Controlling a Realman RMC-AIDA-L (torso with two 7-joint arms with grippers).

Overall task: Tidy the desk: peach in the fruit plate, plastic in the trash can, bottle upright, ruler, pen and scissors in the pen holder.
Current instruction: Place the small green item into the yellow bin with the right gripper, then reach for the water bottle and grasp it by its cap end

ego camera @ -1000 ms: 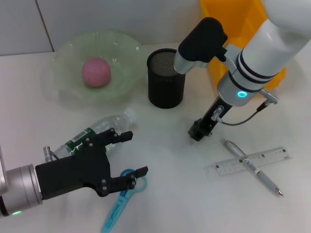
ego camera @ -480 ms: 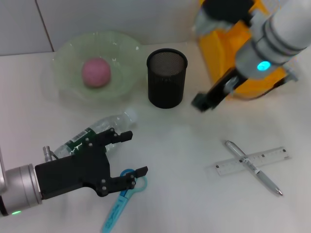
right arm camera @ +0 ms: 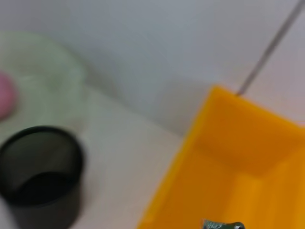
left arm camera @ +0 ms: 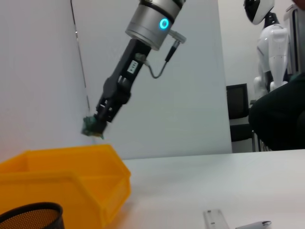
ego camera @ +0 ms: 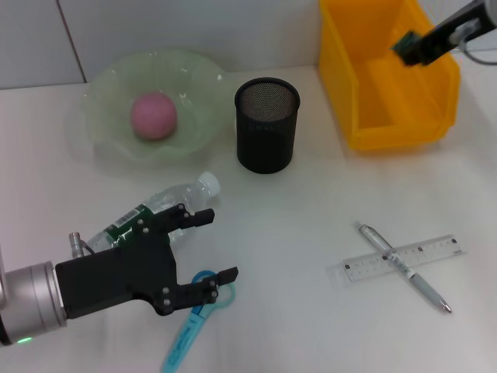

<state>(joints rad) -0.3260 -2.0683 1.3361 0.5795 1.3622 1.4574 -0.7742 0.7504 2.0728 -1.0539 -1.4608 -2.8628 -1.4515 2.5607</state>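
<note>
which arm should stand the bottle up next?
Left. The left gripper is open right beside the lying bottle, fingers pointing past it. The right gripper is far off above the yellow bin, shut on a green plastic scrap.

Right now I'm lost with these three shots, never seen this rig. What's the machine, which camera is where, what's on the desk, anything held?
It's a two-armed robot. One shot looks down from its head; the other two come from cameras on its wrists.

The right gripper hangs over the yellow bin, pinching a small green scrap of plastic. The left gripper sits open and low beside a lying bottle and blue scissors.

Also on the white desk: a peach already in the green plate, a black mesh pen holder, and a pen lying across a clear ruler.
</note>
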